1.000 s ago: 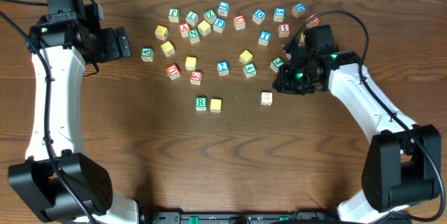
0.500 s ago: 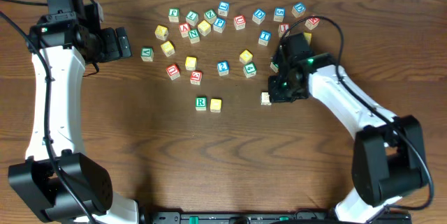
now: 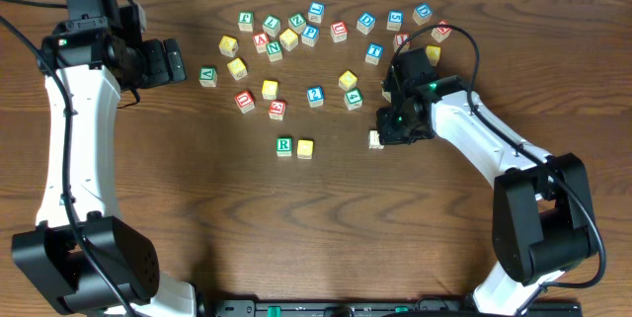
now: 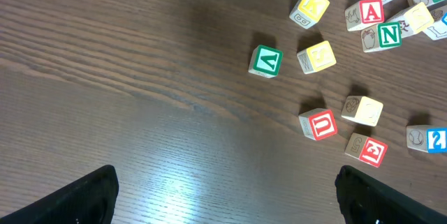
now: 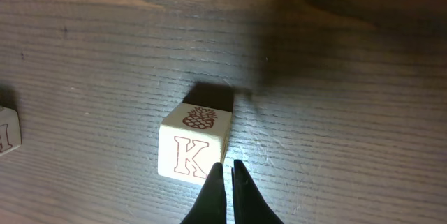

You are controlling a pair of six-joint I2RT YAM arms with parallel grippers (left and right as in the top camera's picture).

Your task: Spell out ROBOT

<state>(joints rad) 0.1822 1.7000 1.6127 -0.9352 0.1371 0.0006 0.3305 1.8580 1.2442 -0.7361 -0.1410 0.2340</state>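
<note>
A green R block point(image 3: 284, 145) and a yellow block point(image 3: 305, 148) sit side by side at mid-table. A pale block point(image 3: 375, 139) lies to their right; in the right wrist view it shows a K and a pineapple point(image 5: 195, 143). My right gripper point(image 3: 385, 132) is shut and empty, its tips point(image 5: 227, 170) low at the K block's right edge. My left gripper point(image 3: 178, 60) is open and empty at the far left, its fingers wide apart point(image 4: 227, 196) above bare wood.
Several letter blocks are scattered across the back of the table point(image 3: 316, 31). The left wrist view shows a green V block point(image 4: 265, 61), a red U block point(image 4: 319, 123) and others. Another block edge point(image 5: 7, 130) sits left of the K block.
My right arm has moved down towards the pale K block, and its shut tips have reached the block's right side. The left arm has not moved.
</note>
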